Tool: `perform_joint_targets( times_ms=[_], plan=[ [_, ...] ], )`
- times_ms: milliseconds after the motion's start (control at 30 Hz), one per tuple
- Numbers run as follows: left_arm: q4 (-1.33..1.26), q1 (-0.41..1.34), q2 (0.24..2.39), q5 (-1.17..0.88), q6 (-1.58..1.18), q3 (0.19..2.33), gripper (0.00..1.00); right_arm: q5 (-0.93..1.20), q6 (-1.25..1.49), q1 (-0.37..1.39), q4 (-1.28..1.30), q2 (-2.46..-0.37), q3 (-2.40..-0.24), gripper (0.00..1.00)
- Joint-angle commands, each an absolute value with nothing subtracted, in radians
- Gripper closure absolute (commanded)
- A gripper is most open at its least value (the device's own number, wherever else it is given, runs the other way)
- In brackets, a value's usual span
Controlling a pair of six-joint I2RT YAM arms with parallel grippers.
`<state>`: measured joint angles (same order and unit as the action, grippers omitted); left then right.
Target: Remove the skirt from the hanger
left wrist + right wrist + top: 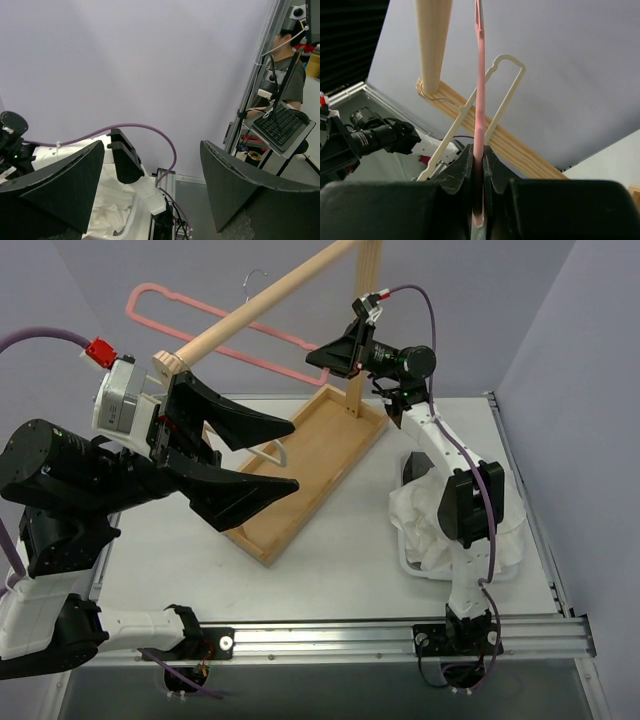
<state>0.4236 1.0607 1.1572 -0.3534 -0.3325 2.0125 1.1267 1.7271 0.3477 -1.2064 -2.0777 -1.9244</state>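
The right gripper (477, 155) clamps its jaws on the thin pink plastic hanger (480, 100). The crumpled white fabric skirt (430, 515) lies apart, near-right on the surface (330, 570). The left gripper's (295, 454) jaws gape wide, empty.

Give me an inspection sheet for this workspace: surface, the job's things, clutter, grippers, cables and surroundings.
Surface: white table, with the wooden rack standing on it.
Job's things: pink hanger bare in the right gripper; white skirt heaped beside the right arm.
Clutter: cream hanger at the rack; what it rests on is unclear.
Grippers: left gripper open, empty, raised; right gripper shut on the pink hanger.
Cables: purple cable looped above the right arm, another at the left.
Surroundings: lilac walls; person at a keyboard outside the cell.
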Motion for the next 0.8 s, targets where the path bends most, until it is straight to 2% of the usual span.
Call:
perform_joint_targets(
  times_ms=[0,433,767],
  plan=[
    [0.445,1.063,1.152,-0.319,-0.305,2.01,0.14,1.178,1.62,0.348,-1.413,-1.922,-1.899,1.0],
    [0.448,1.063,1.16,-0.311,-0.293,2.014,0.14,1.227,1.502,0.33,-1.332,-1.799,-1.751,1.0],
    [0.457,1.06,1.158,-0.29,-0.285,2.016,0.14,1.243,1.243,0.321,-1.072,-1.657,-1.6,1.0]
  ],
)
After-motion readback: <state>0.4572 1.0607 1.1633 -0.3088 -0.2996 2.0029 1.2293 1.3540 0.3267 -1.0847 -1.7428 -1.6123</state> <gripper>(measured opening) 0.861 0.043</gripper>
